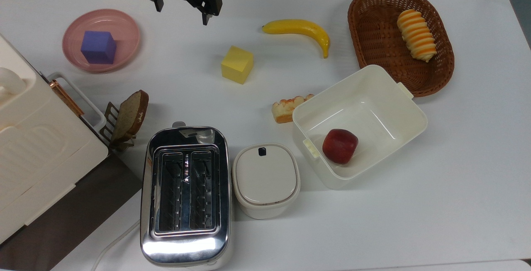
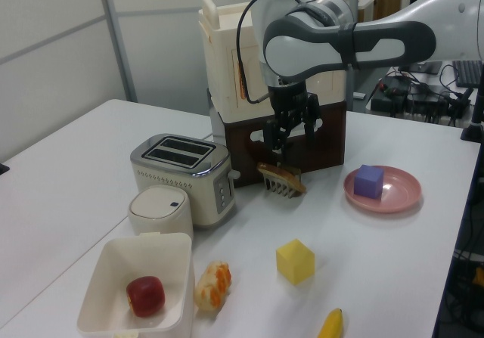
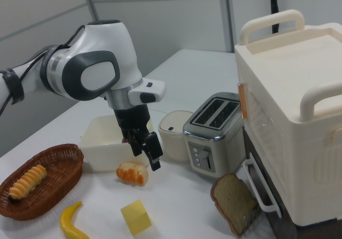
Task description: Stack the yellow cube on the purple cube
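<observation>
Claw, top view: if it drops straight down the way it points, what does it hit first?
Probably bare table. The claw, open and empty, points down between the pink plate with the purple cube and the yellow cube, over neither. Depth is uncertain.

A: The boxy two-slot chrome toaster [image 1: 185, 196] is polished metal, mirror-glossy. The oval brown basket [image 1: 375, 34] is woven wicker, rough.

B: The square yellow cube [image 1: 237, 64] and the blue-violet cube [image 1: 98, 47] look matt and smooth. The round pink plate [image 1: 74, 34] has a soft sheen.

A: The cream rectangular tub [image 1: 398, 96] is smooth, slightly glossy plastic; the white surface [image 1: 456, 179] is matt. The black hand [image 1: 182, 7] looks dull.
</observation>
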Controlling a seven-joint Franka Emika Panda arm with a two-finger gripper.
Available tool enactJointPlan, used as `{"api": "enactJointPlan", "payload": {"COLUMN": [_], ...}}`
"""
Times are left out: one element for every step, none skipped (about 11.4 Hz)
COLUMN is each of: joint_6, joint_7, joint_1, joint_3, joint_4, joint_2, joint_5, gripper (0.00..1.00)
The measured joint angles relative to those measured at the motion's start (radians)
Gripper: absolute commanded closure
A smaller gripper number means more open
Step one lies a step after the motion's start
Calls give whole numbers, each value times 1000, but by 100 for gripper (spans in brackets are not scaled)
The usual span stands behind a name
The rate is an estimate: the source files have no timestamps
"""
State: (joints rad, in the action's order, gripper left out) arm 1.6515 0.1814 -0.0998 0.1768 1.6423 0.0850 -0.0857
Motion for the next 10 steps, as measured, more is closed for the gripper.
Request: {"api": "enactJointPlan", "payload": {"joint_6": [0, -3, -3, -3, -3, -4, -4, -4, -4, 5], "joint_7": [0, 0, 0, 0, 0, 0, 2, 16, 44, 71], "joint_1": [0, 0, 0, 0, 0, 0, -4, -14, -26, -39], "joint_3": [0, -1, -3, -4, -6, -7, -9, -11, -17, -22], "joint_4": [1, 5, 14, 19, 23, 32, 48, 71, 99, 127], "joint_2": [1, 2, 3, 6, 8, 9, 9, 11, 13, 16], "joint_5": [0, 4, 5, 5, 5, 5, 5, 6, 6, 6], "gripper": [0, 0, 0, 0, 0, 0, 0, 0, 0, 0]}}
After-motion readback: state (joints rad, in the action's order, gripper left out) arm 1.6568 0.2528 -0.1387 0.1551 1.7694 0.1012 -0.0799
